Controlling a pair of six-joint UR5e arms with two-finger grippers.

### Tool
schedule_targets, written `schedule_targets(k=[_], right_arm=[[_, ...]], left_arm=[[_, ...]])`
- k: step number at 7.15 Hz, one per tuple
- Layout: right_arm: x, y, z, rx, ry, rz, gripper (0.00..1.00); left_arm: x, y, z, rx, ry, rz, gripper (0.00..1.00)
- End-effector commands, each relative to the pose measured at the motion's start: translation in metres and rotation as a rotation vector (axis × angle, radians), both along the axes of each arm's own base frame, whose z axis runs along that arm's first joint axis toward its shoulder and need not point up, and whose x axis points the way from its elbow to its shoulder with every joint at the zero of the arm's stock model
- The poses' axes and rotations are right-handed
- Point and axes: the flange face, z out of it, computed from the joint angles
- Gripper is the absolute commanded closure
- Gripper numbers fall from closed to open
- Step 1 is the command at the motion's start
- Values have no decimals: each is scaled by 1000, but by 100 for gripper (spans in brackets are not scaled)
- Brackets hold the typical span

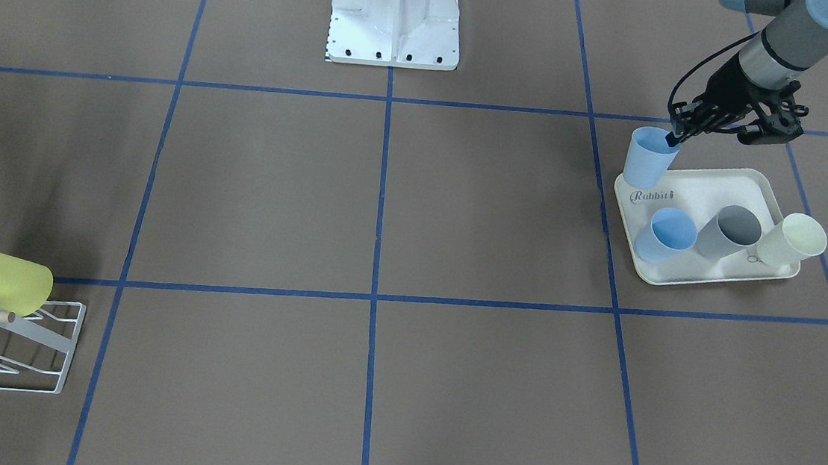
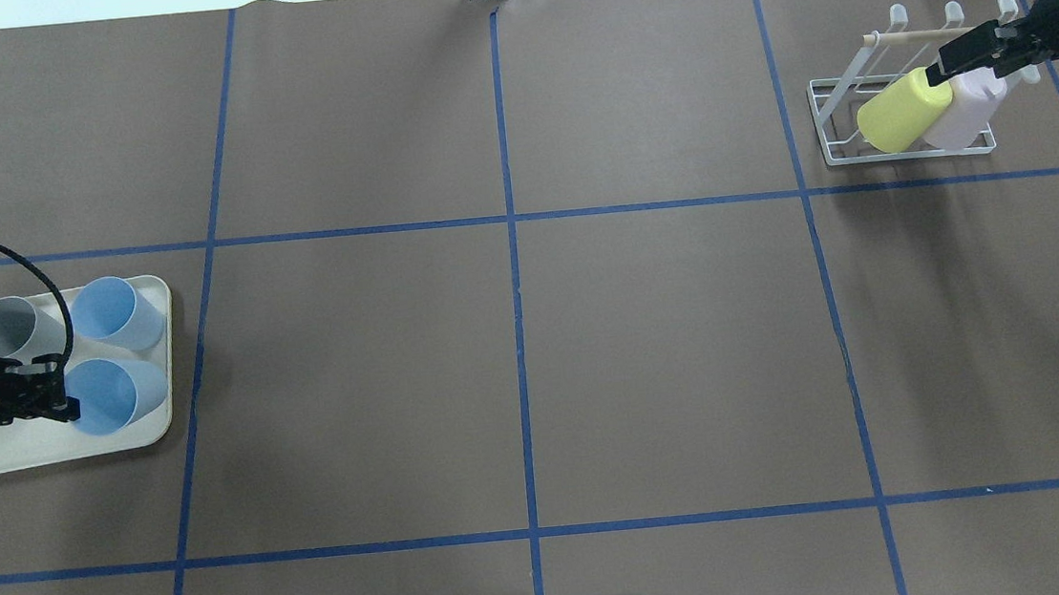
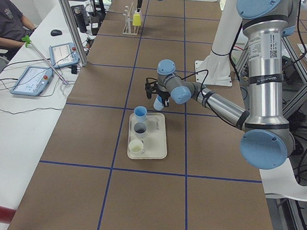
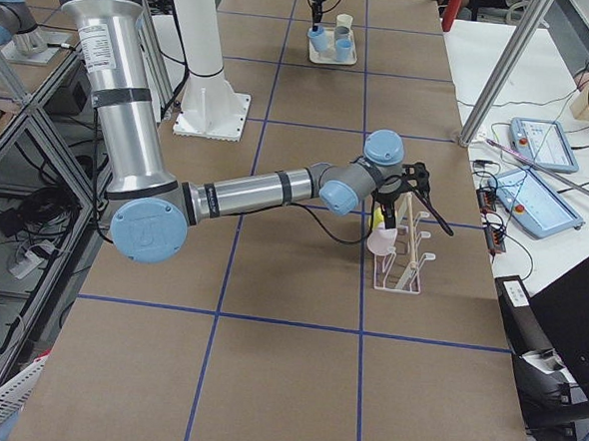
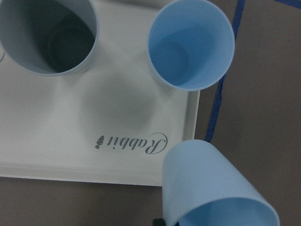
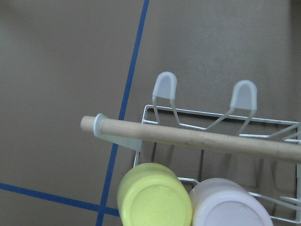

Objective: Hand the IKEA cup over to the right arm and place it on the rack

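Progress: the transfer is at its first step. My rack [image 2: 843,97] carries a yellow cup [image 2: 904,111] and a pink cup [image 2: 968,110], lying side by side and touching. The tray [image 1: 718,186] holds a blue cup [image 1: 668,236], a grey cup [image 1: 730,232] and a cream cup [image 1: 794,240]. The cup [image 1: 649,159] for this cycle is pale blue. It hangs tilted and clear of the tray floor, over the tray corner nearest my base. Hand-over and racking are not yet done.

Pose: my left arm reaches over the tray. My left pincer [image 1: 673,137] is clamped on the cup's rim, with one finger apparently inside. My right arm is extended to the rack, well apart from the left. My right pincer [image 2: 973,55] sits just above the yellow cup; I cannot tell whether it is wide or narrow.
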Motion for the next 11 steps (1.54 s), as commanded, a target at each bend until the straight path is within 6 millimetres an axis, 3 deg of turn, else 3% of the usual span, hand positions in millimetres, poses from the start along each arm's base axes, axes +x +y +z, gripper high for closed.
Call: schedule_targets(k=[1, 3, 4, 5, 7, 9, 11], right_arm=[[-6, 8, -29, -27, -48, 41, 1], [-39, 40, -96, -79, -159, 70, 1], [-58, 58, -128, -105, -214, 68, 1], [-65, 71, -149, -126, -257, 72, 1], [-92, 92, -168, -92, -409, 43, 1], [-104, 117, -193, -113, -593, 40, 1], [-131, 142, -226, -134, -770, 12, 3]], left_arm=[[24, -22, -85, -81, 69, -96, 100], [52, -25, -157, -93, 201, -131, 100], [76, -19, -187, -78, 314, -116, 100], [89, -24, -200, -90, 443, -135, 100], [117, -26, -177, -8, 716, -107, 100], [120, -28, -151, 56, 879, -71, 100], [124, -33, -164, -43, 1030, -62, 100]])
